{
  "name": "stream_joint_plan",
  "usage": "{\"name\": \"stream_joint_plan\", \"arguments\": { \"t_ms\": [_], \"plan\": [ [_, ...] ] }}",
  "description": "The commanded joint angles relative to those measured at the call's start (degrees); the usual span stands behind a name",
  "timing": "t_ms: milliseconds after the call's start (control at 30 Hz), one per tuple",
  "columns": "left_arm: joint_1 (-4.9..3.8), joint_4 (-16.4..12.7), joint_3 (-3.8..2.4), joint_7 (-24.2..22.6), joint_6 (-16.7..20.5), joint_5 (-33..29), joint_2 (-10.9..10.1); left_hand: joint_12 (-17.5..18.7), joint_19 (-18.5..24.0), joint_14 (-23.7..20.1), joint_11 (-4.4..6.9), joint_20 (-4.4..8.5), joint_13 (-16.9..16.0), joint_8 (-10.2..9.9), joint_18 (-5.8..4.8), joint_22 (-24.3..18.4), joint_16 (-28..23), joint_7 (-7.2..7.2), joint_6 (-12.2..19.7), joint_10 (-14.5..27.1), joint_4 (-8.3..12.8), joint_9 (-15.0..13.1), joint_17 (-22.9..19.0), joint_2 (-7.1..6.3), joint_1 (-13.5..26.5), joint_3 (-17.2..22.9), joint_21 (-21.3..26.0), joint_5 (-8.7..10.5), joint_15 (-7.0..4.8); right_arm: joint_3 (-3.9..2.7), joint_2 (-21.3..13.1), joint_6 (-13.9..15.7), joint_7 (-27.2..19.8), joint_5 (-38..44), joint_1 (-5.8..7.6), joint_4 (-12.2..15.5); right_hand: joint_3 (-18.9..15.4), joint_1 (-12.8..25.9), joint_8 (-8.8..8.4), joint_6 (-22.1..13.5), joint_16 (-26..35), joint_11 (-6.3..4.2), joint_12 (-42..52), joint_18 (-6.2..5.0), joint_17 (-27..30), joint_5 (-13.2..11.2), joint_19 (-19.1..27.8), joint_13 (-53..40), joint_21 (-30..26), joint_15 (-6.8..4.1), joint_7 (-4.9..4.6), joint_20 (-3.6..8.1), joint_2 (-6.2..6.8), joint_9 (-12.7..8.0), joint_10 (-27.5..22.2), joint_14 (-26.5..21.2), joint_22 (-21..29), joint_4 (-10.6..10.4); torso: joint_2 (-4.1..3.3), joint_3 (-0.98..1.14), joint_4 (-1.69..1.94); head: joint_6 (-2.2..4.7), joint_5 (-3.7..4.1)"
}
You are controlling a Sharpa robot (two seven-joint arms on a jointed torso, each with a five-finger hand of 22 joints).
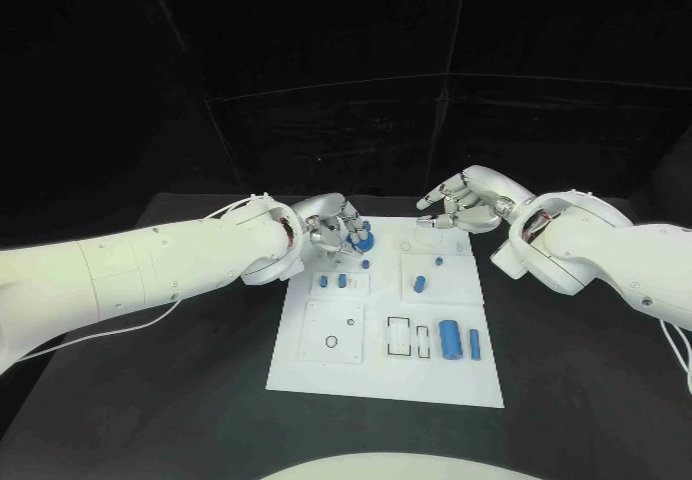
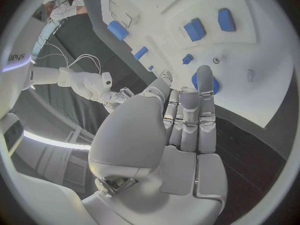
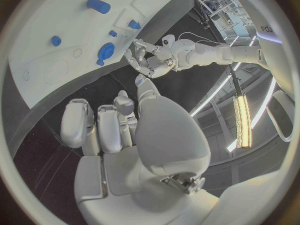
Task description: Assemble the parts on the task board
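The white task board [image 1: 378,372] lies in the middle of the black table. A round blue disc [image 1: 362,240] sits at its far left corner. My left hand [image 1: 332,228] hovers right beside the disc, fingers stretched out together; in the left wrist view a fingertip [image 2: 205,75] overlaps the disc [image 2: 215,85], and nothing is gripped. In the right wrist view the disc [image 3: 105,51] lies on the board with the left hand [image 3: 147,61] just off it. My right hand [image 1: 462,205] hangs past the board's far edge, fingers [image 3: 94,127] curled in on nothing.
More blue parts are on the board: a small peg [image 1: 365,264], two short pieces [image 1: 335,282], a block [image 1: 418,284], a thick cylinder [image 1: 451,340] and a thin bar [image 1: 473,343]. Outlined slots [image 1: 407,337] and a hole [image 1: 332,342] lie nearer me.
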State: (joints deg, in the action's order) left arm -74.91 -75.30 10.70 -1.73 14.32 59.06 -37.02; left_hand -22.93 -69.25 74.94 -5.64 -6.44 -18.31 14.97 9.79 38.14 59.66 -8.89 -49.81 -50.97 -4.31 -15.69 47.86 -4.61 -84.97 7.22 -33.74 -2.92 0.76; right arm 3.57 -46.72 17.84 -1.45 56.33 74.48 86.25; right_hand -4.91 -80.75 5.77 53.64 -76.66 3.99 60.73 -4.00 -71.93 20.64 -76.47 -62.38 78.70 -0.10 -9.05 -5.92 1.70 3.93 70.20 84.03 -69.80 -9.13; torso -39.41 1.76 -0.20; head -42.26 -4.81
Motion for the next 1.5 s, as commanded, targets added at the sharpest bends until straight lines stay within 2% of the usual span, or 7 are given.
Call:
{"name": "stream_joint_plan", "arguments": {
  "t_ms": [33, 100, 167, 367, 800, 1067, 1500],
  "plan": [
    [0.15, 1.50, -0.01, -5.69, -0.46, 10.93, 1.27, 1.03, -1.99, 3.10, 0.06, 0.09, 2.28, -1.29, 0.66, 0.21, 5.27, 0.16, -1.25, -0.33, 0.67, 1.72, 5.19, -0.62, 0.11, 0.39, -0.49, -0.12, -0.15, -0.03, 0.06, 0.52, -0.06, 0.09, 0.11, 0.11, -0.08, 0.01, 0.17, -0.19, 0.30, -0.01, -0.30, -0.67, 0.10, 0.23, 0.54, 0.13, -0.25, -0.28, 0.00, -0.05, -0.44, -0.02, -0.52, 1.99, 0.13, -0.06, -0.01, 0.00, -0.12, -0.01, 0.11],
    [0.33, 2.54, -0.01, -5.82, -1.08, 13.16, 2.22, 1.65, -3.91, 5.66, 0.14, 0.23, 3.86, -2.12, 0.48, 1.66, 10.10, 0.25, -2.17, -0.60, 0.94, 2.86, 10.40, -0.84, 0.48, 0.67, -2.44, -0.10, -0.15, -0.03, 0.08, 0.51, -0.05, 0.09, 0.11, 0.14, -0.08, 0.01, 0.17, -0.19, 0.30, -0.01, -0.30, -0.67, 0.10, 0.23, 0.54, 0.13, -0.25, -0.28, 0.00, -0.05, -0.44, -0.02, -0.52, 1.99, 0.13, -0.06, -0.02, -0.01, -0.02, -0.02, 0.33],
    [0.49, 3.65, -0.02, -5.77, -1.51, 15.31, 3.26, 2.03, -6.29, 7.30, 0.15, 0.33, 4.98, -2.71, -0.31, 6.07, 13.35, 0.27, -2.80, -0.78, 1.12, 3.67, 14.05, -1.14, 0.91, 0.66, -7.42, -0.18, -0.19, -0.03, 0.14, 0.50, -0.05, 0.09, 0.11, 0.16, -0.08, 0.01, 0.17, -0.19, 0.30, -0.01, -0.30, -0.67, 0.10, 0.23, 0.54, 0.13, -0.25, -0.28, 0.00, -0.05, -0.44, -0.02, -0.52, 1.99, 0.13, -0.06, -0.05, -0.06, -0.03, 0.07, 0.42],
    [0.79, 5.86, -0.03, -4.91, -2.68, 19.16, 5.36, 2.42, -10.11, 9.60, 0.42, 0.64, 7.10, -3.60, -1.64, 13.54, 17.61, 0.59, -4.46, -2.11, 1.63, 5.13, 18.82, -1.04, 1.21, 1.07, -15.79, -0.18, -0.54, -0.03, 0.25, 0.48, -0.06, 0.10, 0.11, 0.17, -0.07, -0.05, 0.17, -0.20, 0.33, -0.01, -0.25, -0.66, 0.13, 0.24, 0.51, 0.09, -0.23, -0.28, 0.00, -0.05, -0.46, -0.02, -0.50, 1.99, 0.08, -0.06, -0.01, 0.01, -0.06, 0.06, 0.50],
    [0.99, 9.17, -0.06, -2.37, -7.22, 23.43, 8.14, 3.23, -12.07, 10.51, 0.83, 1.10, 9.58, -4.34, -2.28, 17.26, 18.45, 1.02, -6.97, -4.49, 2.22, 6.49, 18.85, -0.63, 1.46, 1.72, -19.78, -0.15, -1.02, -0.03, 0.43, 0.44, -0.08, 0.19, 0.11, 0.18, -0.06, -0.13, 0.18, -0.21, 0.33, -0.01, -0.26, -0.65, 0.10, 0.26, 0.49, 0.10, -0.23, -0.28, 0.00, -0.05, -0.51, -0.02, -0.51, 1.99, 0.07, -0.05, 0.01, 0.00, 0.06, 0.18, 0.77],
    [1.06, 9.99, -0.07, -2.19, -8.30, 23.79, 8.63, 3.94, -12.40, 10.50, 1.01, 1.23, 10.75, -4.59, -2.46, 18.27, 18.23, 1.18, -8.37, -6.09, 2.58, 6.95, 18.05, -0.33, 1.33, 2.75, -20.74, -0.16, -1.16, -0.03, 0.52, 0.38, 0.01, 0.21, 0.11, 0.15, -0.06, -0.15, 0.18, -0.20, 0.35, -0.01, -0.22, -0.65, 0.13, 0.24, 0.49, 0.06, -0.23, -0.28, 0.00, -0.05, -0.53, -0.02, -0.48, 1.99, 0.07, -0.06, 0.03, 0.01, 0.05, -0.34, 0.80],
    [1.21, 10.18, -0.07, -2.04, -9.41, 24.59, 8.96, 5.46, -13.19, 10.43, 1.36, 1.48, 12.61, -5.49, -3.06, 21.55, 17.84, 1.43, -10.04, -8.99, 2.92, 7.86, 16.39, -0.36, 1.86, 4.85, -23.99, -0.20, -1.45, -0.03, 0.70, 0.19, 0.06, 0.26, 0.11, 0.05, -0.05, -0.19, 0.20, -0.19, 0.34, -0.02, -0.19, -0.65, 0.10, 0.23, 0.47, 0.05, -0.22, -0.29, 0.00, -0.05, -0.58, -0.01, -0.46, 1.99, 0.04, -0.07, 0.05, 0.02, 0.11, -0.21, 0.83]
  ]
}}
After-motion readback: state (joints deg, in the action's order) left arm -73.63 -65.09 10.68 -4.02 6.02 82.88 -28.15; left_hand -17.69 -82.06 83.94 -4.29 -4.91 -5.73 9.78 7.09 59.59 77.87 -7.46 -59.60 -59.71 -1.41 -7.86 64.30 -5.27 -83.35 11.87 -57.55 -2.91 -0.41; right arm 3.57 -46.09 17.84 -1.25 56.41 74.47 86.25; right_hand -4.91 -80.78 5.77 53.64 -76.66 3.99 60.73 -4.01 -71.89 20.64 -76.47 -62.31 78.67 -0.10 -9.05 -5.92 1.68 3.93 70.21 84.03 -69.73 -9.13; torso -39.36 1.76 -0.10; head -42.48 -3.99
